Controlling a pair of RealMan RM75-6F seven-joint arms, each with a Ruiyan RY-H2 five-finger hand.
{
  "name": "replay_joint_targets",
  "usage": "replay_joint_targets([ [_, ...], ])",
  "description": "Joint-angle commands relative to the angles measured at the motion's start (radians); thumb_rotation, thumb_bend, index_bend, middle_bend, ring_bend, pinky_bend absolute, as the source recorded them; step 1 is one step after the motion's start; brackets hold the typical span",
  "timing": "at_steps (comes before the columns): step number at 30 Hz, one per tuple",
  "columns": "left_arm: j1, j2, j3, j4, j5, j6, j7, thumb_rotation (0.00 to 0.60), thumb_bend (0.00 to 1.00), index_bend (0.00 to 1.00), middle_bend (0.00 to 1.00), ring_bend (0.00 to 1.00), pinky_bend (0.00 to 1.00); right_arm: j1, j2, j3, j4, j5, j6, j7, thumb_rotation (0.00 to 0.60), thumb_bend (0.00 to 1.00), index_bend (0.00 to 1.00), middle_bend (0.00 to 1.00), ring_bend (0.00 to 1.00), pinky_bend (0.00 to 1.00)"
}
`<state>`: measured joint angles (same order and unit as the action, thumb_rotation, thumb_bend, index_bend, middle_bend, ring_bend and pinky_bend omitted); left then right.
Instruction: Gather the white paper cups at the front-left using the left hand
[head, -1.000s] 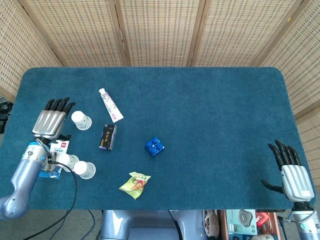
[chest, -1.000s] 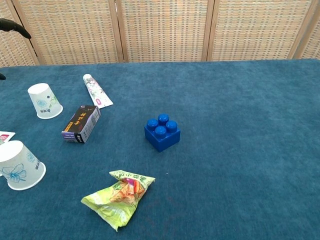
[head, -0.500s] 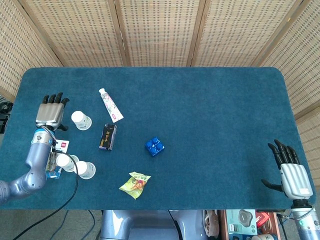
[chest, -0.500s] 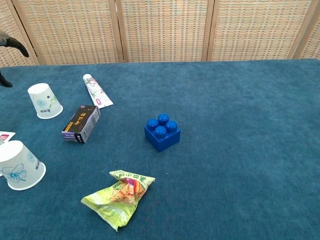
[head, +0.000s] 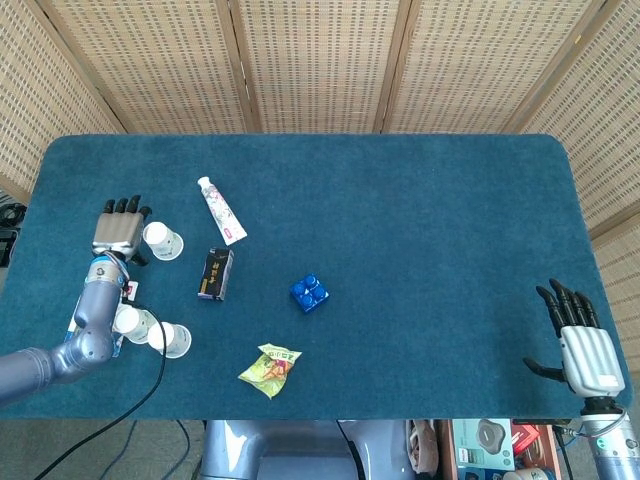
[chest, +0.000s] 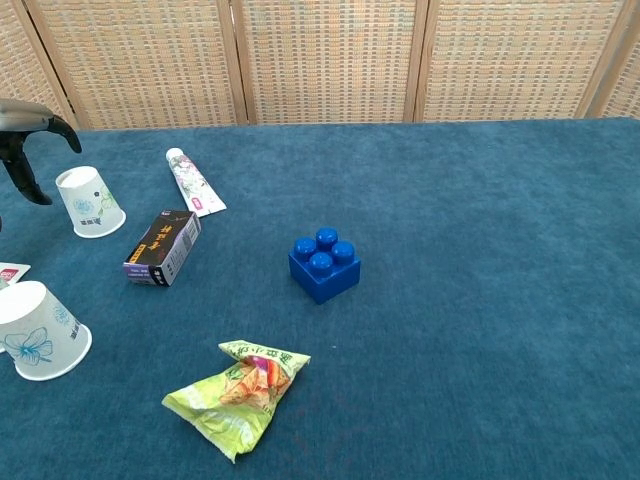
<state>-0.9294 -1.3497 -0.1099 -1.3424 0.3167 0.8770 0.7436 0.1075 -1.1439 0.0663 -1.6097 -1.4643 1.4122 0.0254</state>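
Note:
One white paper cup (head: 162, 241) (chest: 90, 202) stands upside down at the left of the blue table. Two more white cups (head: 130, 320) (head: 171, 340) stand side by side nearer the front-left edge; the chest view shows one of them (chest: 39, 331). My left hand (head: 120, 229) (chest: 27, 135) hovers just left of the far cup, fingers extended and holding nothing, thumb close to the cup. My right hand (head: 579, 343) hovers at the front-right corner, fingers spread and empty.
A toothpaste tube (head: 221, 210) (chest: 193, 181), a black box (head: 215, 274) (chest: 163, 247), a blue brick (head: 310, 292) (chest: 325, 264) and a green snack bag (head: 270, 368) (chest: 240, 395) lie mid-table. A red-and-white card (head: 128, 291) sits beside the left forearm.
My left hand has moved right and lower, closing in on the far cup's left side. The cups and the right hand have not moved.

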Motion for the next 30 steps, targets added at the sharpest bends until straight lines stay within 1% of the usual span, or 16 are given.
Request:
replay_joint_targets([
  [1,-0.006,-0.024,0.000,0.034,-0.014,-0.008,0.002,0.600,0.23,0.19,0.00,0.00,0.00,0.001,0.000,0.001,0.002,0.005,-0.005,0.002,0.600,0.14,0.00,0.00,0.00,0.00],
  [11,-0.025,-0.097,-0.002,0.143,-0.022,-0.041,0.011,0.600,0.23,0.21,0.00,0.00,0.00,0.002,-0.002,0.001,0.007,0.004,-0.005,0.007,0.600,0.14,0.00,0.00,0.00,0.00],
  [13,-0.030,-0.119,-0.007,0.171,-0.021,-0.053,0.008,0.600,0.23,0.23,0.00,0.00,0.00,0.003,-0.002,0.002,0.010,0.009,-0.009,0.010,0.600,0.14,0.00,0.00,0.00,0.00],
  [19,-0.033,-0.166,-0.013,0.221,0.005,-0.057,0.000,0.600,0.23,0.34,0.00,0.00,0.00,0.004,-0.003,0.004,0.014,0.010,-0.008,0.014,0.600,0.14,0.00,0.00,0.00,0.00],
  [25,-0.015,-0.172,-0.019,0.224,0.042,-0.052,-0.031,0.600,0.23,0.37,0.00,0.00,0.00,0.002,-0.002,0.002,0.012,0.001,0.001,0.014,0.600,0.14,0.00,0.00,0.00,0.00],
  [30,0.009,-0.117,-0.025,0.149,0.086,-0.040,-0.065,0.600,0.23,0.38,0.00,0.00,0.00,0.003,-0.002,0.001,0.009,0.001,-0.002,0.013,0.600,0.14,0.00,0.00,0.00,0.00],
])
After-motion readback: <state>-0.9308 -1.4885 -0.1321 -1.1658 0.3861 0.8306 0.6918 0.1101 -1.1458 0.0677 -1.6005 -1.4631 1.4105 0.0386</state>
